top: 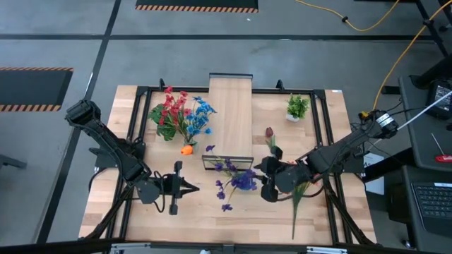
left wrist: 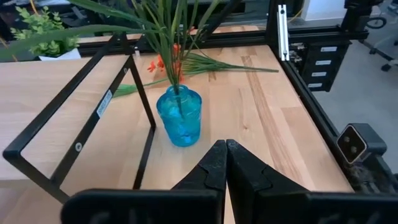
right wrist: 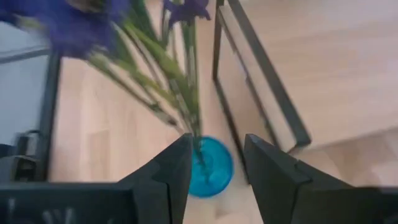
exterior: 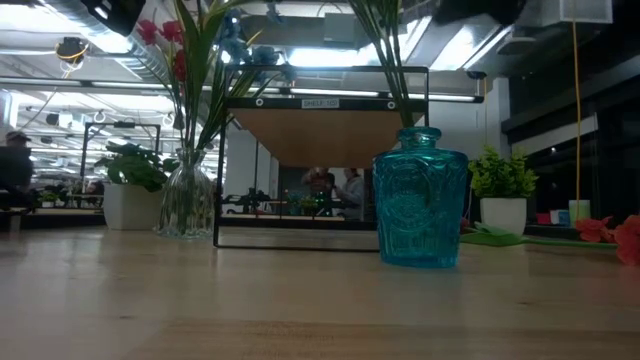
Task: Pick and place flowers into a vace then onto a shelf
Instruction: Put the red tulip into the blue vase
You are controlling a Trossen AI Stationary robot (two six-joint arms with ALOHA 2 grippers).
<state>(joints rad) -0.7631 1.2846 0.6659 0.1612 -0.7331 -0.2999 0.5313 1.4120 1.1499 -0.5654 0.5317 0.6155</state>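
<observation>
Right gripper (right wrist: 214, 163), jaws open above the blue vase (right wrist: 211, 167) w/ purple flowers (top: 236, 180) (top-heavy), could tip it; left gripper (top: 189, 187) closed, at 9 o'clock.

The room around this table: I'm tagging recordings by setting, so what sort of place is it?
Probably a robotics lab or workshop: grey floor with hazard-striped markings, a yellow cable trailing across it, and a laptop beside the wooden table. The low view shows an open room with ceiling strip lights.

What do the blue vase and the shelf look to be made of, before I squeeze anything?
Blue vase: looks like translucent turquoise glass, embossed and glossy; light passes through it, though clear plastic isn't ruled out. Shelf: pale board with visible wood grain, matte, on a thin black frame that looks like metal.
</observation>
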